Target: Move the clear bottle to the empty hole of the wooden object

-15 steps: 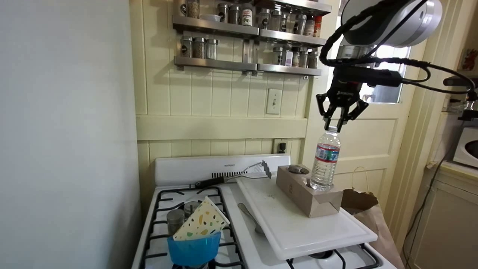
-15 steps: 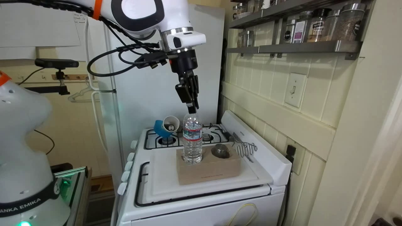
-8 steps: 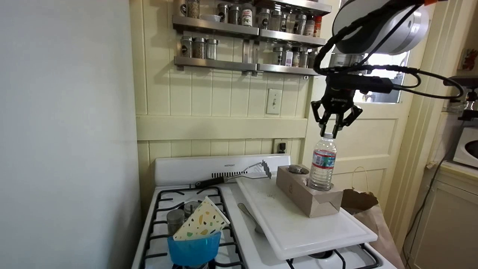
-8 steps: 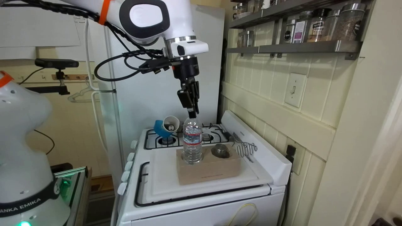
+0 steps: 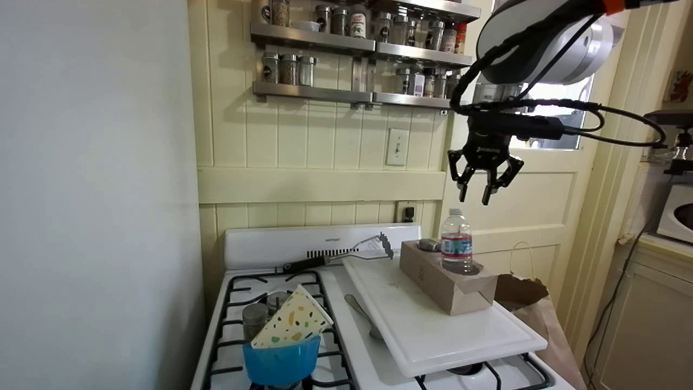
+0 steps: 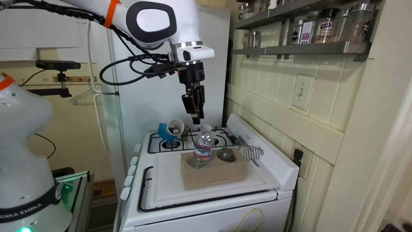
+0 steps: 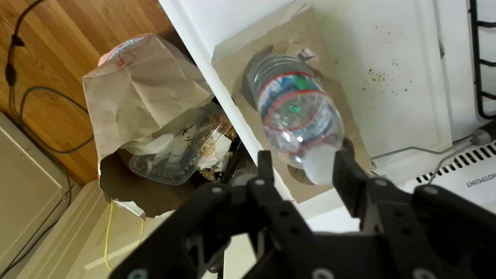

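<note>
Found just below parted, unloaded jaws: clear plastic white-capped bottle (image 6: 202,149), leaning, base at hole (image 5: 476,269) of tan rectangular cardboard-like block (image 6: 215,178). Hard to tell seating depth. Should grip cap (image 7: 321,164) centrally, right the lean, then lower straight before releasing.

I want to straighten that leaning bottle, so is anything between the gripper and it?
Nothing visible: the gripper hangs open above the bottle, with only a gap between them in both exterior views.
</note>
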Robot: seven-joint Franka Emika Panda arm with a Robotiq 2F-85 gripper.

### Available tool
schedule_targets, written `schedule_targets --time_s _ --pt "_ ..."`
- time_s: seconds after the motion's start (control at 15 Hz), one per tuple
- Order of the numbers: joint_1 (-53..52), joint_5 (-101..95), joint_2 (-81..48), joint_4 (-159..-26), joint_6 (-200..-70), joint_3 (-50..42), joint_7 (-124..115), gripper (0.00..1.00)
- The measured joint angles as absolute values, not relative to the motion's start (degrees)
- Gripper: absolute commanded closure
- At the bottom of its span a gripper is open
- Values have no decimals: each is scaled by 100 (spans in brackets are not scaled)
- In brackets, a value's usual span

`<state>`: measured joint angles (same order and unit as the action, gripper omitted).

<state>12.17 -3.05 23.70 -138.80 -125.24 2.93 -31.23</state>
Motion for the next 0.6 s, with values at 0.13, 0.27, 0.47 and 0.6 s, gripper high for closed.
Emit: schedule_targets --time_s 0.13,0.27,0.47,0.6 --pt "1217 -305 2387 -13841 -12524 293 -3139 7" --pt "1217 -305 2424 -13796 -12524 291 -3153 0" --pt "1193 -294 2587 -13727 -12503 267 -3133 0" --pt "1111 -226 2767 -13667 -12282 205 -2837 0"
